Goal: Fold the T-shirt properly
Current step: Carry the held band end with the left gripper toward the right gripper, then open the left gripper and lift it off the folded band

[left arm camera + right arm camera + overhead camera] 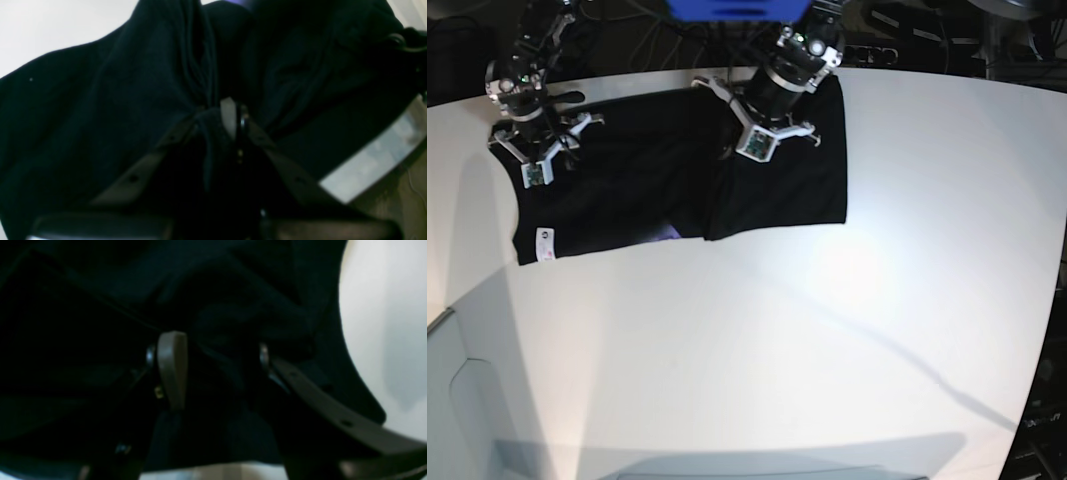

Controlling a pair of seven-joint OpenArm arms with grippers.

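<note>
We see the T-shirt [637, 185] lying flat along the far edge of the white table [827, 340], plain black side up; its right-hand part in the base view is folded over, so a darker panel overlaps the rest, and a thin sliver of purple shows at the lower edge where the fold meets the under layer. A small white tag [544, 244] sits at the near corner on the base view's left.

We count 2 arms over the cloth. The left gripper [745, 128] (on the right in the base view) hangs over the folded panel near the shirt's middle; in the left wrist view its fingers [229, 115] are pressed together, with a gathered ridge of black cloth pinched between them, so we read them as clamped on the T-shirt. Folds of fabric radiate away from that pinch point, and a strip of pale table edge shows at the lower right of that view.

The right gripper [531, 150] stands over the shirt's end on the base view's left, near the sleeve; in the right wrist view its fingers [171, 368] stand clearly apart, with black cloth bunched in the gap between them. We cannot tell whether the pads press on that cloth, since the view is dark and blurred; white table shows at the right side of that view.
</note>
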